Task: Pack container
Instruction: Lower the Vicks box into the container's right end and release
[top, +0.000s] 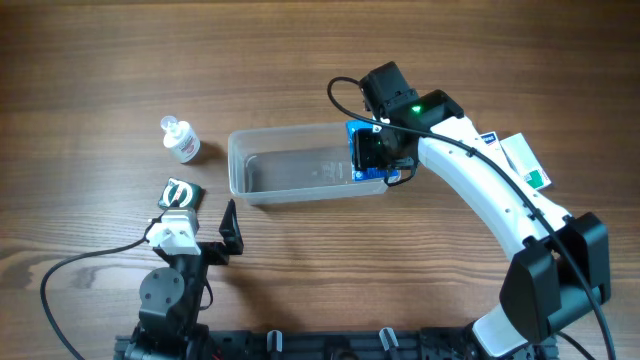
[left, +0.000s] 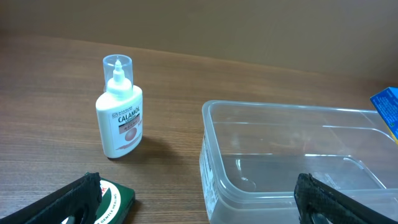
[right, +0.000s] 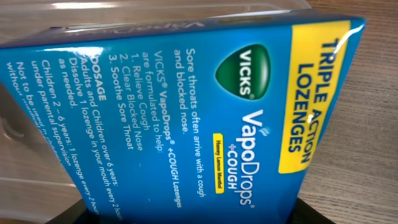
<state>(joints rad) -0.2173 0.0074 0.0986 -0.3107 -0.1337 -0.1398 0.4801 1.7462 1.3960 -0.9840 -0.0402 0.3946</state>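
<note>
Wood is showing all over the surface (top: 90, 60), and we are finding the container (top: 300, 178) lying near its middle, its long sides running left to right. The right claw (top: 372, 152) is pinching a blue Vicks VapoDrops box (top: 358, 150) and holding it tilted over the container's right end. We cannot tell whether the box is touching the tub's floor. In the right wrist view the box (right: 186, 118) is filling nearly the whole frame, with dark fingers (right: 311, 214) peeking out at the bottom corners.

The left claw (top: 205, 212) is hanging toward the left corner of the edge nearest the arm bases. Its fingers (left: 68, 199) are spread wide and gripping nothing, and one of them is sitting over a dark green packet (top: 181, 193). A white Calamol bottle (top: 180, 140) with a clear cap is standing upright beside the container's left end, toward the left edge. We are also seeing a white and green box (top: 522, 160) lying near the right edge, partly hidden behind the right arm.
</note>
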